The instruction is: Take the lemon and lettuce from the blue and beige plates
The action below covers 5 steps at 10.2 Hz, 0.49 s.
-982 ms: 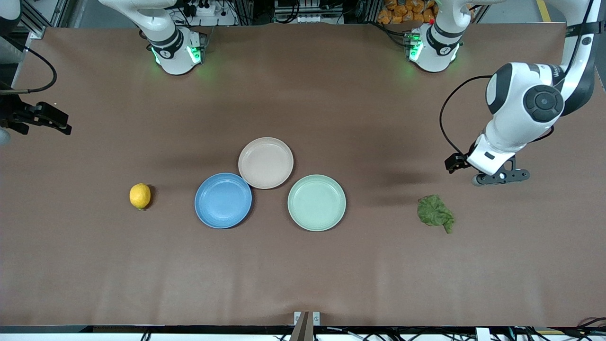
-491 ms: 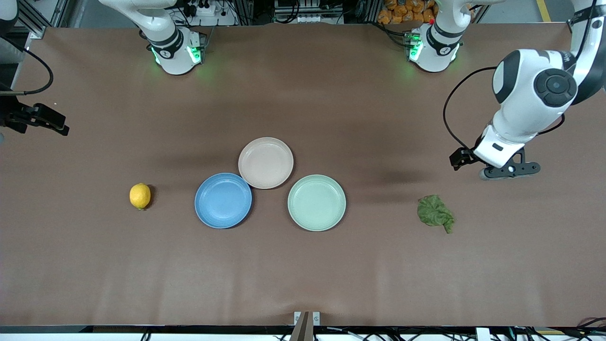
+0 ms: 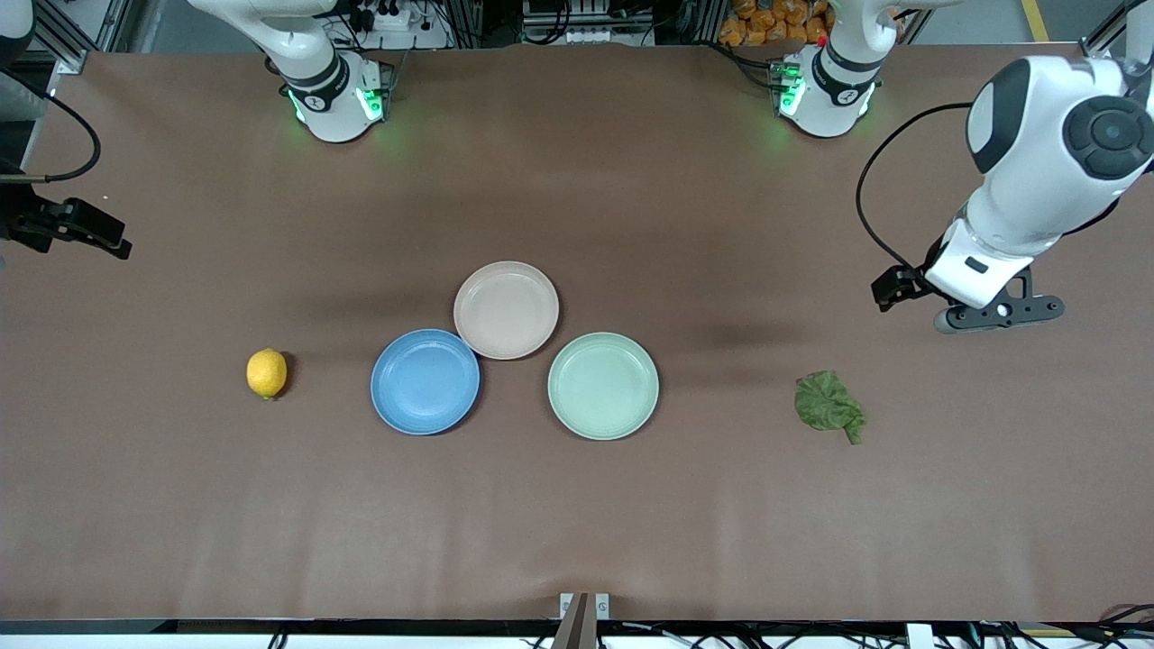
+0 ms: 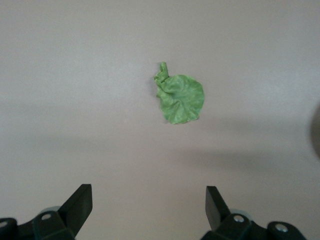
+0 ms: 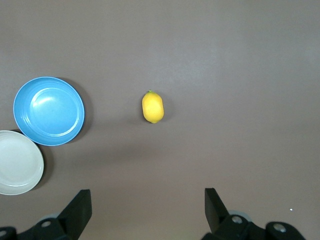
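The yellow lemon (image 3: 267, 373) lies on the bare brown table toward the right arm's end, beside the blue plate (image 3: 425, 381). The beige plate (image 3: 506, 309) sits farther from the front camera, and its rim meets the blue one's. Both plates hold nothing. The dark green lettuce (image 3: 828, 406) lies on the table toward the left arm's end. My left gripper (image 3: 999, 313) hangs open over bare table beside the lettuce (image 4: 180, 97). My right gripper (image 3: 81, 230) is open at the table's edge, high above the lemon (image 5: 152, 107) and blue plate (image 5: 49, 111).
A pale mint-green plate (image 3: 603, 386) with nothing on it sits between the blue plate and the lettuce. The two arm bases (image 3: 334, 90) (image 3: 825, 90) stand at the table's back edge. Brown table surface stretches all round the plates.
The left arm has lifted. The right gripper has stayed still. Lemon, lettuce and plates have not moved.
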Motion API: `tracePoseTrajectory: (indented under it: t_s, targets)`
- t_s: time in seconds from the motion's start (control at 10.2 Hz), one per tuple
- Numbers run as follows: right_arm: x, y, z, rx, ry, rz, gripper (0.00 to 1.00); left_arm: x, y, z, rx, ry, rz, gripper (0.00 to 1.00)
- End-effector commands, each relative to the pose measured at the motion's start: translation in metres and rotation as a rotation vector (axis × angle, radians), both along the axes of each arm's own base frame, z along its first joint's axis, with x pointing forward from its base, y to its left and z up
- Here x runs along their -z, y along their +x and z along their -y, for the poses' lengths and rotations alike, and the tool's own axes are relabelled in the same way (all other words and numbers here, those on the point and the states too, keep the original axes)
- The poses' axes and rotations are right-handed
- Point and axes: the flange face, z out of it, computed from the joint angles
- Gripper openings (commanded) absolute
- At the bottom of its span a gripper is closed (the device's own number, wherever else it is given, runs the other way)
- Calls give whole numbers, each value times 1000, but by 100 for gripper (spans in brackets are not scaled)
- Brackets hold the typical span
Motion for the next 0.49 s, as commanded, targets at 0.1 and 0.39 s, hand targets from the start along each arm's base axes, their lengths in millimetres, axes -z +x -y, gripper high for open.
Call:
tracePoseTrajectory:
  t_s: [0.1, 0.39]
  targets:
    - [-5, 2, 2, 12, -9, -6, 100, -43, -2, 7, 7, -9, -38, 100]
    - [-5, 2, 2, 6, -9, -6, 100, -87, -2, 6, 5, -7, -38, 100]
